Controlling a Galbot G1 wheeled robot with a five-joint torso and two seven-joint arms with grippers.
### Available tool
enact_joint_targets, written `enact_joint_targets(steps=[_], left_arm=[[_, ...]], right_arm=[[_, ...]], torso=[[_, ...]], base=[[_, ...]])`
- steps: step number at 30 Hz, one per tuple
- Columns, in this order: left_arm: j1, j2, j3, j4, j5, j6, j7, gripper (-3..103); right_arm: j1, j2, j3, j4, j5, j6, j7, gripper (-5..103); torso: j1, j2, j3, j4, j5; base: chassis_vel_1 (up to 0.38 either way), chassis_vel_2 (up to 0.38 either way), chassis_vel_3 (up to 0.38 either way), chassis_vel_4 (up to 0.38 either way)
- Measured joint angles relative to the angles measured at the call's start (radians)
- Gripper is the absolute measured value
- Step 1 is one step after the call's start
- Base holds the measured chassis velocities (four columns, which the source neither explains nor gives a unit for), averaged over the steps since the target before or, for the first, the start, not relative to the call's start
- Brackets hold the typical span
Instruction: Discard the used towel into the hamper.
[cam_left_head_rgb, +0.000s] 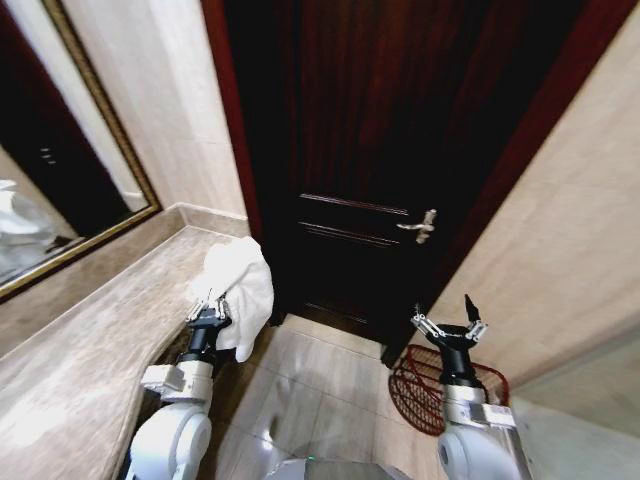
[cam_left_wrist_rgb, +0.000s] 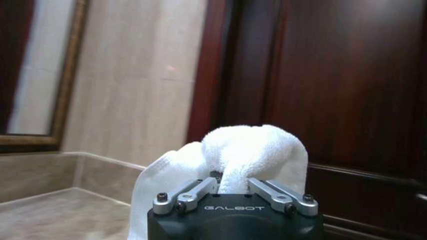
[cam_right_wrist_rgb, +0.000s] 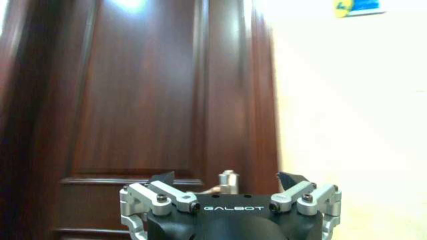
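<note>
dark wooden door (cam_left_head_rgb: 400, 150) fills the frame's centre; my left claw (cam_left_head_rgb: 212, 308) clamps the crumpled white terry towel (cam_left_head_rgb: 240, 285), hanging lengthwise downward at centre left; my right claw (cam_left_head_rgb: 448, 322) gapes above the round reddish-brown wire hamper (cam_left_head_rgb: 415, 390) at lower right, mouth tipped left.

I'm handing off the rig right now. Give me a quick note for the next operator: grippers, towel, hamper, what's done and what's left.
Left gripper: shut on the white towel, held up beside the counter edge, with the towel draping down over it.
Right gripper: open, empty, raised above the hamper.
Hamper: on the tiled floor by the right wall, near the dark door, on the robot's right side.
Done: towel is picked up.
Left: carry the towel across to the hamper and release it inside.
</note>
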Motion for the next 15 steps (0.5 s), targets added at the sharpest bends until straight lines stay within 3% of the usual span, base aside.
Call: enact_joint_targets(steps=[15], left_arm=[[-0.002, 0.008, -0.002, -0.002, -0.012, -0.001, 0.005, 4]], right_arm=[[-0.004, -0.001, -0.005, 0.029, -0.005, -0.016, 0.012, 100]], torso=[[0.0, 0.0, 0.0, 0.0, 0.0]], base=[[-0.126, -0.128, -0.127, -0.128]])
